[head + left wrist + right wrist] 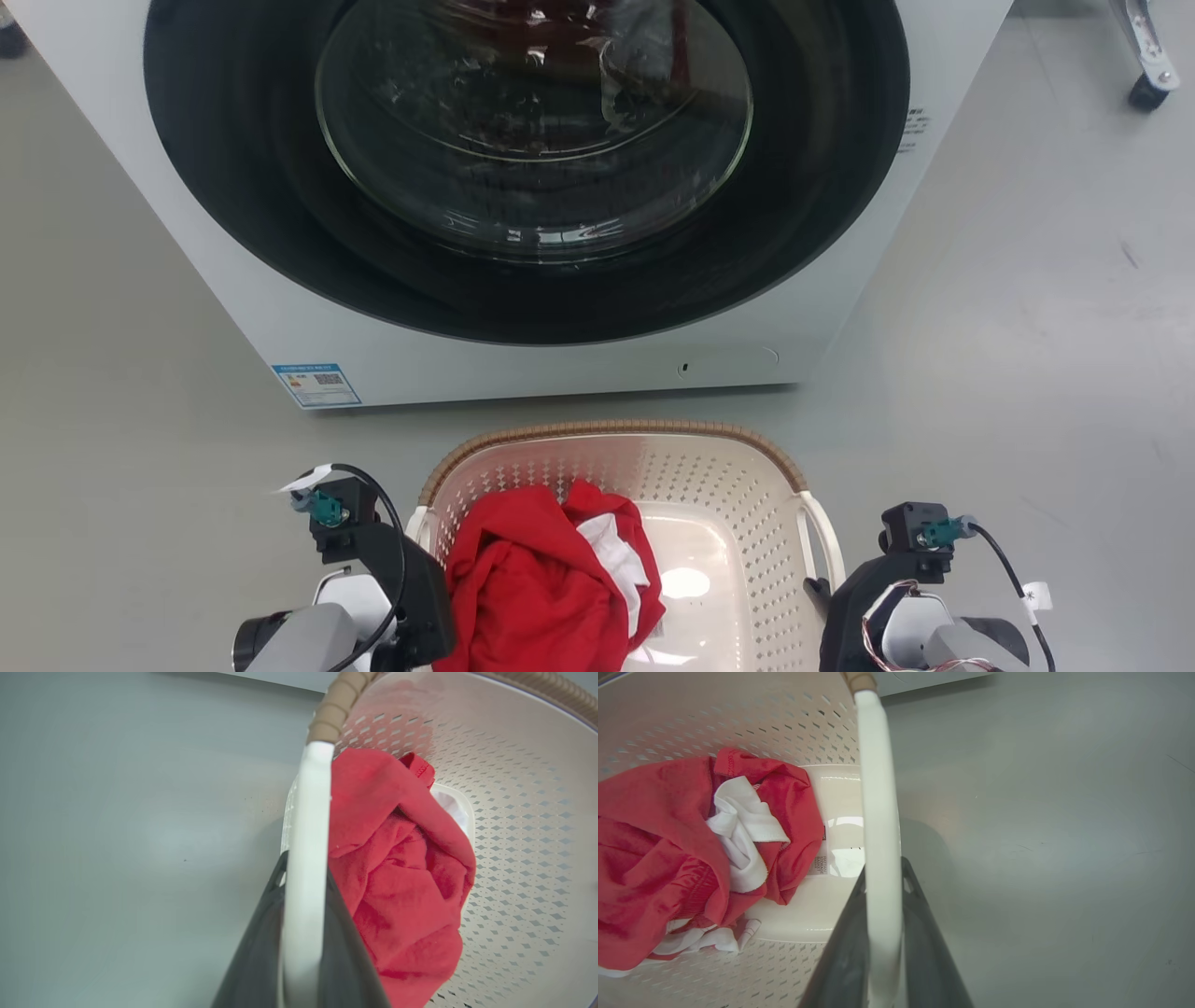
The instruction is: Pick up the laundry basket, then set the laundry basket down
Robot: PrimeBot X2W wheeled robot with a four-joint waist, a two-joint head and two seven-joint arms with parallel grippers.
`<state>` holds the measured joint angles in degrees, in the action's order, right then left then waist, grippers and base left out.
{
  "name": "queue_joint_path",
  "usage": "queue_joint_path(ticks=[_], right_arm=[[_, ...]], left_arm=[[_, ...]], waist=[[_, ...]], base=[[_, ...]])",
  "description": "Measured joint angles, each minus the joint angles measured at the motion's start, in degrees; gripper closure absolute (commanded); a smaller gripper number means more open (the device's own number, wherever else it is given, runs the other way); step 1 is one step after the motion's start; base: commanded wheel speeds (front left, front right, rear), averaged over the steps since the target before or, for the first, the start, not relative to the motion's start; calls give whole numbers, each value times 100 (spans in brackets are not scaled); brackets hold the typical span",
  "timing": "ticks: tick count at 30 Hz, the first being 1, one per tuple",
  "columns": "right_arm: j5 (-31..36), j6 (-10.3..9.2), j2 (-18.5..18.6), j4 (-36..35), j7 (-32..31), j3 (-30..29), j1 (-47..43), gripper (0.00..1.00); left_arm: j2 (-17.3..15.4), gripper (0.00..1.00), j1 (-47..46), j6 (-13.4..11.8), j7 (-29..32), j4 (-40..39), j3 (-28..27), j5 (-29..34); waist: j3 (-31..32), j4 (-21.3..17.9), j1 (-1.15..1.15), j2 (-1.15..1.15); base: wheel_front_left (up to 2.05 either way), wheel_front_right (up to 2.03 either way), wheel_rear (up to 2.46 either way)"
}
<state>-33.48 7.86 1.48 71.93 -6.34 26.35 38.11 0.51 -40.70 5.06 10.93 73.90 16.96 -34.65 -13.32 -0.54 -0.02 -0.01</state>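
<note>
Evidently the laundry basket (653,439) will handle as a light, stiff thing: thin perforated cream plastic under a brown woven-look rim. It carries only a soft load, a crumpled red garment (541,579) with a white cloth (742,830) tucked in it. That load sits toward the basket's left side, so the weight probably leans a little that way. The places to hold are the two slim white side handles, which look smooth and might slip or swivel in a pinch, so an even lift on both sides seems wise.

At the left, the left end effector (304,877) is closed narrow on the left handle (308,812), one dark finger on either face of the band. The basket lies between the two arms, over the grey floor (1027,327) and near the lower front of the washing machine (373,355). I cannot tell whether its base touches the floor. At the right, the right end effector (883,877) pinches the right handle (878,788) in the same way, with the basket wall just inside it.
</note>
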Motion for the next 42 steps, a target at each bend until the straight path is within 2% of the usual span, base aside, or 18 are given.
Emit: queue_joint_path(ticks=[22, 42], right_arm=[[-480, 4, -26, -2, -731, 157, -857, 100], [-742, 3, -24, -59, -1078, 259, -1188, 100]], left_arm=[[-8, 100, 867, -4, 513, 52, 169, -379], [-36, 100, 1306, -121, 717, 33, 355, -751]], waist=[[1213, 35, 1, 0], [1639, -10, 2, 1]], base=[[0, 0, 0], [0, 0, 0]])
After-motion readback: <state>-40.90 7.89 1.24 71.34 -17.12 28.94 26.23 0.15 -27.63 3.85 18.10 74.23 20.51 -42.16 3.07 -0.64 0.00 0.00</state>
